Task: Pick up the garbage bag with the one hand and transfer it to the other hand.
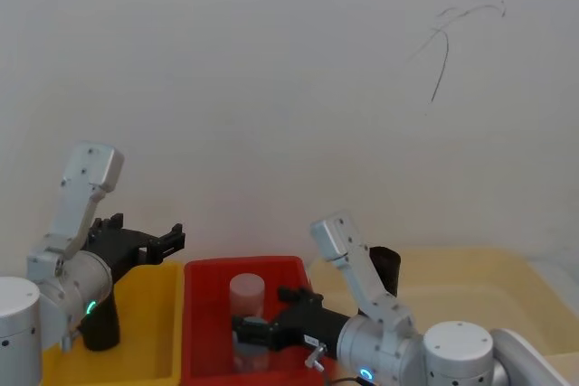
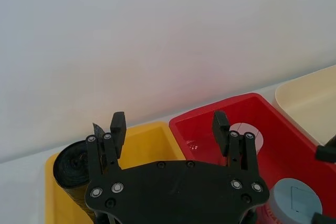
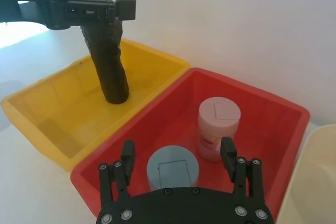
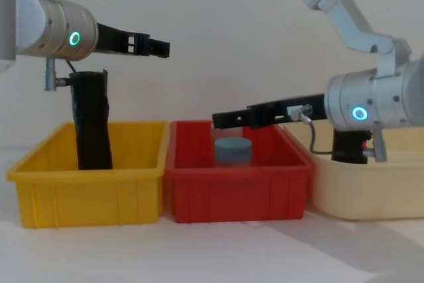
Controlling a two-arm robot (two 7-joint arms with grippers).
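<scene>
Bag (image 4: 91, 124) stands upright in yellow bin (image 4: 86, 197); left gripper (image 4: 161, 48) hovers above its top, fingers apart — likely pre-grasp. Right gripper (image 4: 220, 119) hangs over red bin (image 4: 238, 193), fingers apart — probably to pick up the grey container.

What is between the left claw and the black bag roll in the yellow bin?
Nothing visible. The left gripper hangs open above the garbage bag, which stands upright in the yellow bin, with only air between them.
</scene>
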